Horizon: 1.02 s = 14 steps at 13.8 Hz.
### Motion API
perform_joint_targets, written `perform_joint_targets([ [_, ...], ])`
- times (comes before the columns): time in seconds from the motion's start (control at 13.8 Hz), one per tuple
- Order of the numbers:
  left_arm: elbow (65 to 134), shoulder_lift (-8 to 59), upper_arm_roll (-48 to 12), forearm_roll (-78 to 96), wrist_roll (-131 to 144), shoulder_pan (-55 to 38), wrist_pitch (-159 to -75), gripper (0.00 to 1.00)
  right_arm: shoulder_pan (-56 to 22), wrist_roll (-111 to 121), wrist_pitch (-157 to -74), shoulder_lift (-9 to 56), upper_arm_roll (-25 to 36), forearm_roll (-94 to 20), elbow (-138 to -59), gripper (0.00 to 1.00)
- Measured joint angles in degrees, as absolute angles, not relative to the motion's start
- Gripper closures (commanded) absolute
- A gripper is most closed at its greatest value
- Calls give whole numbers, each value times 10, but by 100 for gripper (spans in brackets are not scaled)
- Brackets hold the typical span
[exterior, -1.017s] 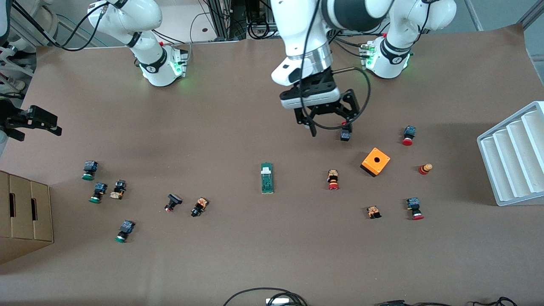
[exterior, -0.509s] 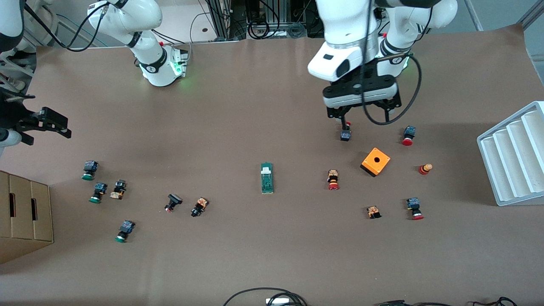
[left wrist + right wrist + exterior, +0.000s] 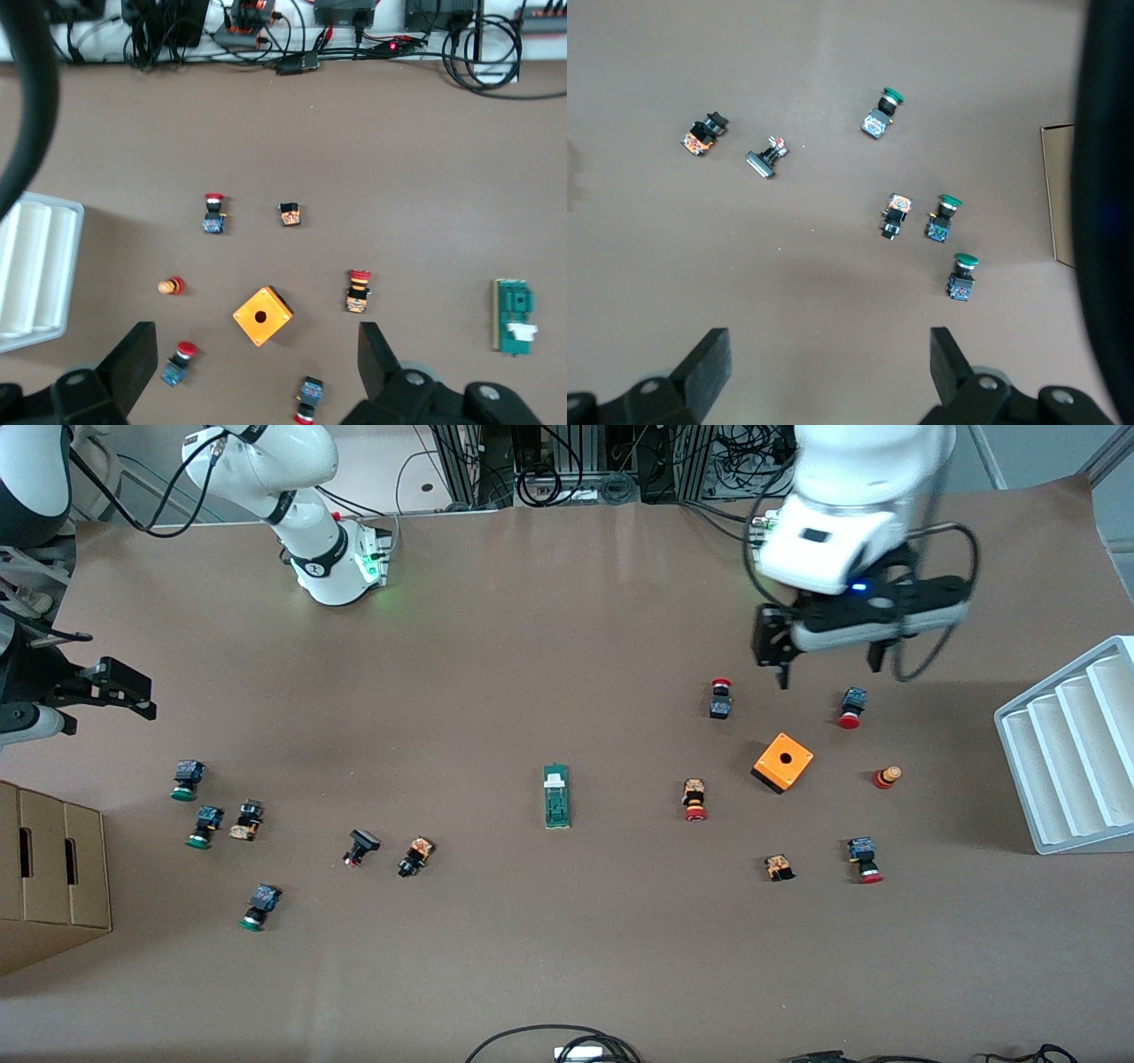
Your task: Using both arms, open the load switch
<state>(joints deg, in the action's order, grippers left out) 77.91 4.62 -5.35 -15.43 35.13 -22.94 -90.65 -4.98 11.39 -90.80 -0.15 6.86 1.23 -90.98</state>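
Note:
The load switch (image 3: 556,795) is a slim green bar with a white block, lying flat mid-table; it also shows in the left wrist view (image 3: 514,317). My left gripper (image 3: 828,666) hangs open and empty over two red-capped buttons beside the orange box (image 3: 783,762), well toward the left arm's end from the switch. Seen from the left wrist, the left gripper (image 3: 255,350) has its fingers wide apart around nothing. My right gripper (image 3: 120,689) is up at the right arm's end of the table. The right wrist view shows it open (image 3: 826,347) over bare table, away from the switch.
Red-capped push buttons (image 3: 695,799) lie scattered around the orange box. Green-capped ones (image 3: 202,826) cluster at the right arm's end. A white ribbed tray (image 3: 1067,753) stands at the left arm's end, and a cardboard box (image 3: 53,877) sits by the green-capped cluster.
The left arm has swung from near the middle of the table toward its own end. The right gripper has edged slightly inward. The load switch has not moved.

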Motion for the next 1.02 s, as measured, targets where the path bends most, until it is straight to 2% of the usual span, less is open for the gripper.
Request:
perform_joint_targets([
  [1.02,767,51,-53,-18,234,-10,-902,0,-50,114,-915,2,69,18,-910,0],
])
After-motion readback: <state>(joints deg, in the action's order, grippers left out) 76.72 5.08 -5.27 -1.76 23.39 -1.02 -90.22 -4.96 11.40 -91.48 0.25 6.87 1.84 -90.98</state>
